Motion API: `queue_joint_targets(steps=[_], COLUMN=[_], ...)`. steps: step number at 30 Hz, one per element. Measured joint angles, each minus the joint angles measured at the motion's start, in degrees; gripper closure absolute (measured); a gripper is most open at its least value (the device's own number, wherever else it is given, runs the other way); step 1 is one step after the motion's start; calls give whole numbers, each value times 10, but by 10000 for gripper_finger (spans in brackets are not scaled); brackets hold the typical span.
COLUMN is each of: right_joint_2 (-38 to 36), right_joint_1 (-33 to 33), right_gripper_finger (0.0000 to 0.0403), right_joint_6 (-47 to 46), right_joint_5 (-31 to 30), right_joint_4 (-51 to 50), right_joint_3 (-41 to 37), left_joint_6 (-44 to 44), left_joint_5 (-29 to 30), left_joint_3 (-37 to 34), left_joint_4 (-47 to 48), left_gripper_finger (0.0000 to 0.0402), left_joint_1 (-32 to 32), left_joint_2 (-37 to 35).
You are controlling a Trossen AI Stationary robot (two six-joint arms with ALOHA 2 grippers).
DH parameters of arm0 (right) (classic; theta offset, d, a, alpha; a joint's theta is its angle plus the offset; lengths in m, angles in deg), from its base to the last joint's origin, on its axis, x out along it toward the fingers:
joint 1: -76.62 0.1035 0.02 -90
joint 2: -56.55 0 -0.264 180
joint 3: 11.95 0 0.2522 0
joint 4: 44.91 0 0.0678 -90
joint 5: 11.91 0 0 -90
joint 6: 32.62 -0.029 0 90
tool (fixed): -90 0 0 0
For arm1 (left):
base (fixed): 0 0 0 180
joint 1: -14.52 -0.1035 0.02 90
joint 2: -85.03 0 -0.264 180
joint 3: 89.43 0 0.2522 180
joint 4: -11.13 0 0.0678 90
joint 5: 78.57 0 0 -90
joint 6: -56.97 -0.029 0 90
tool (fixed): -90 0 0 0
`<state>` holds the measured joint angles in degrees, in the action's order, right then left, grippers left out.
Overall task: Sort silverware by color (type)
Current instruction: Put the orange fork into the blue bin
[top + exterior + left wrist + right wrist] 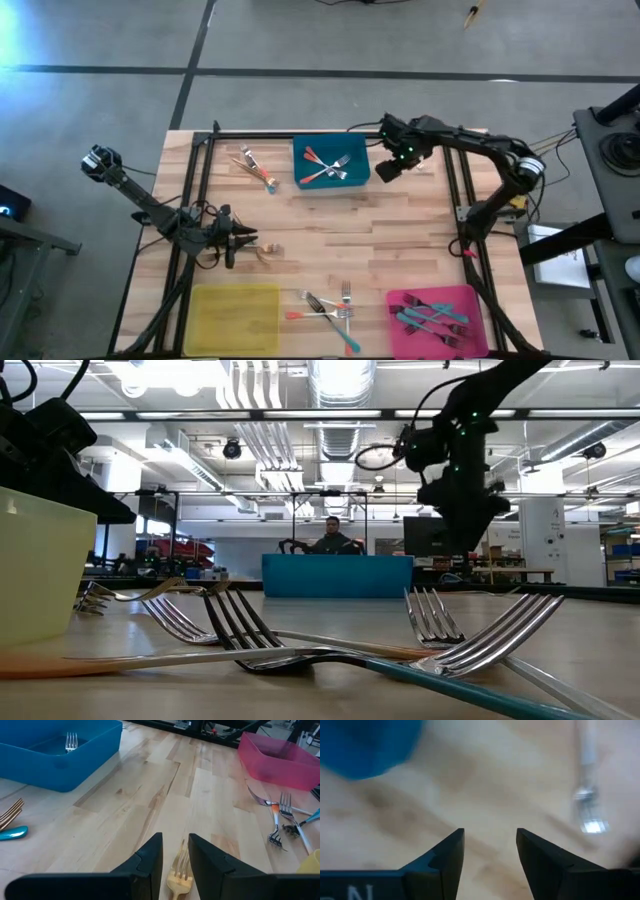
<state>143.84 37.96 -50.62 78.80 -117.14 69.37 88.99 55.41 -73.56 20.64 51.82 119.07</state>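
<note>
Gripping a gold fork (179,872) between its 2 fingers, the left gripper (243,243) sits low over the wooden table (380,235), just beyond the yellow bin (237,317). The fork's tines point forward past the fingertips. In the left wrist view the fingers (148,857) are close together on either side of the fork's neck.

Right gripper (385,168): raised above the table beside the right edge of the blue bin (331,163), fingers apart, nothing between them. In the low view it hangs well above the far end of the table.

Blue bin, far middle of the table: holds 2 forks with red-orange handles (326,168), crossed.

Pink bin (437,318), near right corner: holds about 3 forks with teal handles (430,314).

Yellow bin, near left: no fork can be made out in it.

Loose on the table:
- Far left of the blue bin: a small group of forks (256,167), gold with 1 teal handle end showing; exact count cannot be told.
- Between the yellow and pink bins: a pile of forks (330,312), red-orange and teal handles mixed, overlapping one another.

Background, low view: a person (331,536) sits beyond the far end of the table.
</note>
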Motion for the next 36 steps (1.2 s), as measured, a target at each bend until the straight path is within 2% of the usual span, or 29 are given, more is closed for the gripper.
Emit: queue_joint_targets(steps=[3,8,15,25,36], right_joint_2=[26,67,118,180,263], right_joint_1=[-19,-81,-157,-175,-200], right_gripper_finger=[228,229,229,248,270], right_joint_6=[8,51,72,159,203], right_joint_5=[-36,7,8,8,11], right_joint_4=[-15,-12,-14,-5,-15], right_joint_3=[25,46,59,91,149], left_joint_6=[0,0,0,0,0], left_joint_5=[0,0,0,0,0], left_joint_3=[0,0,0,0,0], left_joint_4=[0,0,0,0,0], left_gripper_finger=[325,325,325,325,325], left_joint_1=[0,0,0,0,0], left_joint_2=[0,0,0,0,0])
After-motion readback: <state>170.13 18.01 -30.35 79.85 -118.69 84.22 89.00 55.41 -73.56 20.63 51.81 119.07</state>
